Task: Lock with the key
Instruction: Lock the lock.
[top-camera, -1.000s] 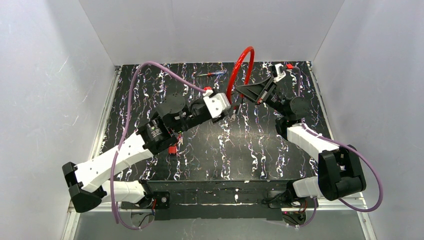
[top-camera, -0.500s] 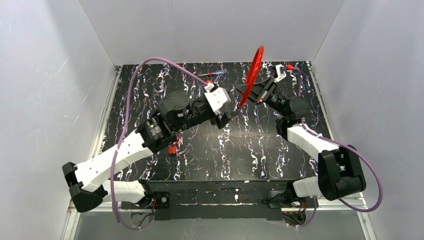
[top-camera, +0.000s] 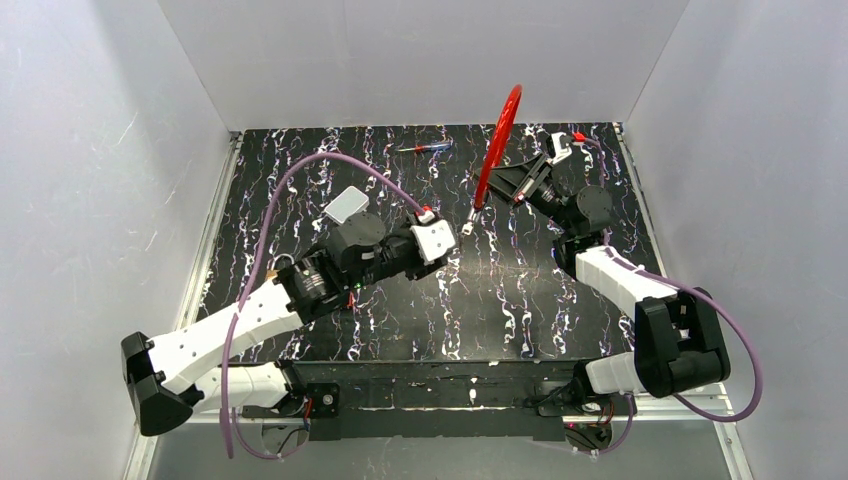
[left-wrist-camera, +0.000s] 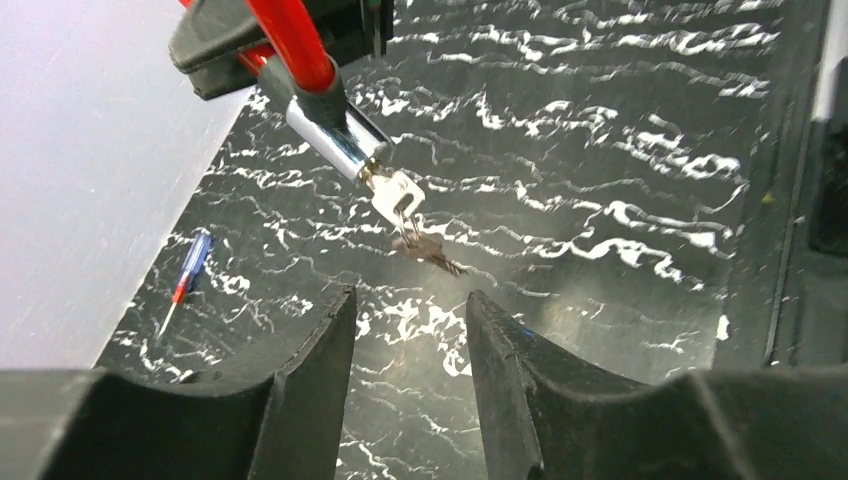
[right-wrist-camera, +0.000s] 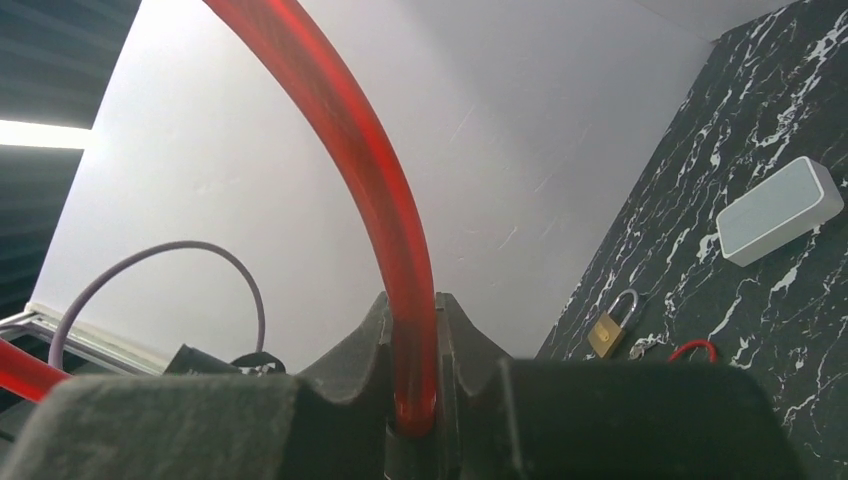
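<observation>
Red plastic-sheathed cable lock (top-camera: 501, 130): one loop, lifted off the table (top-camera: 560, 310), standing nearly on edge at about 1 o'clock (clock laid on the overhead view, 6 at the arm bases)
- Lock barrel (left-wrist-camera: 340, 150): chrome cylinder at the lower end of the cable, hanging in the air and tilted toward the table centre
- Key (left-wrist-camera: 399, 194): silver, seated in the barrel's mouth. A second key (left-wrist-camera: 432, 252) dangles from it on a ring
- Right gripper (top-camera: 507, 186): reaches in from 3 o'clock. Its fingers (right-wrist-camera: 470, 345) are pressed onto the red cable from both sides, the cable running up between them
- Left gripper (left-wrist-camera: 410, 305): near the table centre, at 7 o'clock of the barrel. Its black fingers (left-wrist-camera: 320, 345) stand apart with nothing between them, just short of the dangling key and not touching it
- Screwdriver (top-camera: 422, 148): blue and red handle, lying flat at 12 o'clock by the far wall
- Box (top-camera: 348, 204): pale grey, flat on the table at 10 o'clock
- Padlock (right-wrist-camera: 606, 333): brass with a steel shackle, seen only from the right wrist, lying beyond the box
</observation>
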